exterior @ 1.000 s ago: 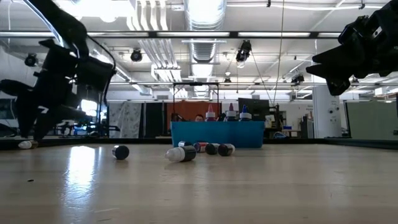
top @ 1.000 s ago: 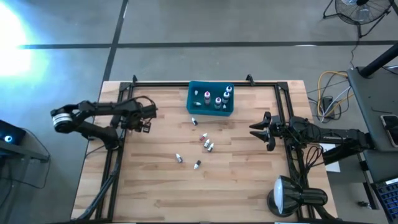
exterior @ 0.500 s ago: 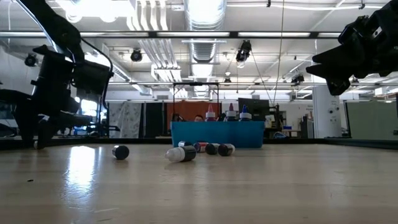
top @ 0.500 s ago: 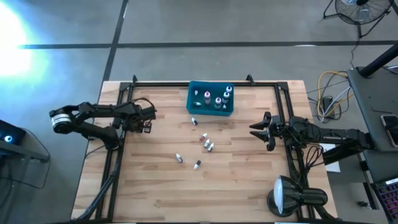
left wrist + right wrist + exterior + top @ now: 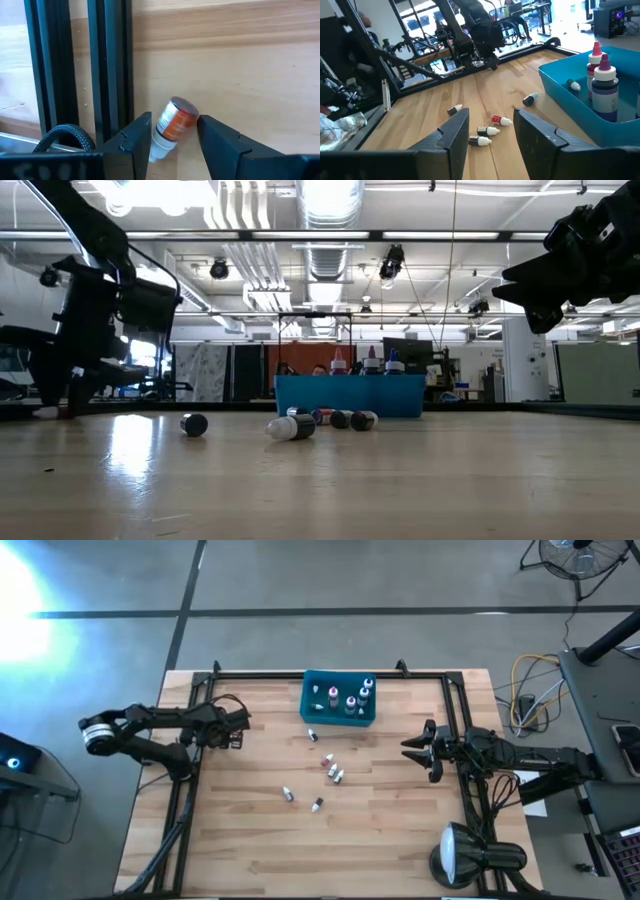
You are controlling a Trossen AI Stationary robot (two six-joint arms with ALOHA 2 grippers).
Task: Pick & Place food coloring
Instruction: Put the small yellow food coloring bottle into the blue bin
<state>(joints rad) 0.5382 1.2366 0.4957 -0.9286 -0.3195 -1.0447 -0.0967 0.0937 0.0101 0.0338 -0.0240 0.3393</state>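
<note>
From above, the teal bin (image 5: pixel 339 700) stands on the wooden table (image 5: pixel 250 840) at its far edge. Several food coloring bottles stand inside the teal bin (image 5: pixel 351 702), and six more lie on the wood just in front of it (image 5: pixel 331 770). The left gripper (image 5: pixel 236 732) is well to the left of the bin, low over the table near the black frame rail (image 5: pixel 195 710). The right gripper (image 5: pixel 415 748) waits to the right of the bin, also well apart from it.

In the low view, the bin (image 5: pixel 348 395) is in the middle with bottle caps rising above its rim (image 5: pixel 370 362), and loose bottles (image 5: pixel 292 427) lie before it. The left arm (image 5: pixel 85 330) reaches down far left of the bin; the right gripper (image 5: pixel 530 285) hangs in the air to its right.

In the left wrist view, the two fingers (image 5: pixel 131 142) stand partly open with one red bottle (image 5: pixel 174 125) lying between them, white cap toward the camera; it cannot be told if they press it.

In the right wrist view, the fingers (image 5: pixel 454 132) are partly open and hold nothing. Beyond them lie loose bottles (image 5: pixel 487 131), and the bin (image 5: pixel 580 107) keeps upright bottles (image 5: pixel 606 95).
</note>
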